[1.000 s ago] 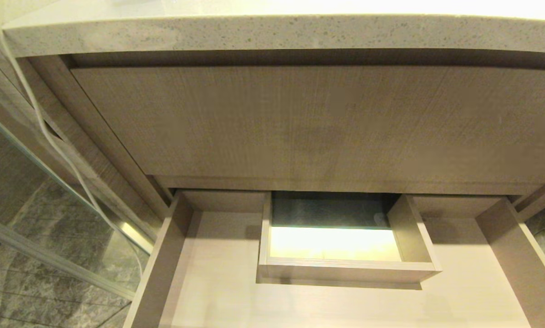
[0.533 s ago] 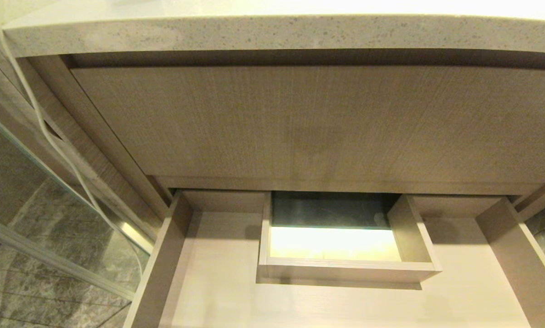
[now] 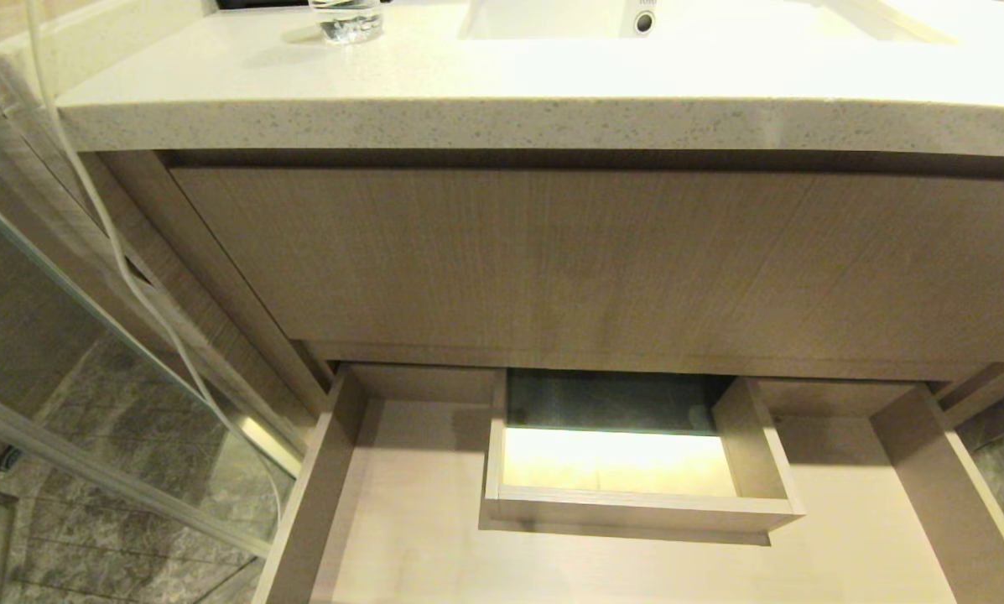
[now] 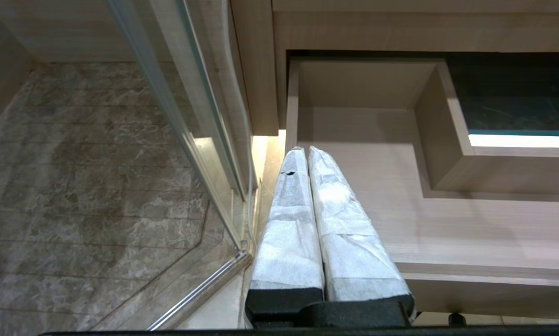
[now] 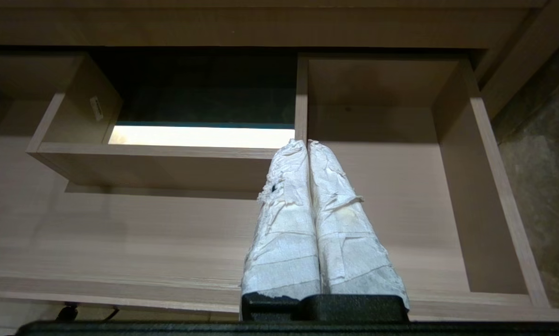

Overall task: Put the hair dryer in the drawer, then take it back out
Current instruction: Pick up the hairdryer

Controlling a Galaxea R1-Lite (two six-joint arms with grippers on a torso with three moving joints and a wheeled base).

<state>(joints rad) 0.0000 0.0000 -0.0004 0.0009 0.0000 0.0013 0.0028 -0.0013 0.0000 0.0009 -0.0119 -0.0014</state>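
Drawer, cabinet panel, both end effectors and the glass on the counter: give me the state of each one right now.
drawer: pulled open, nothing lying in it
upper panel: closed
left end effector: shut, holding nothing
right end effector: shut, holding nothing
glass: upright on the counter
hair dryer: not in view

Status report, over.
Both claws shut, empty: left claw, right claw, over the open drawer. Hair dryer not in view. Nothing in the way.
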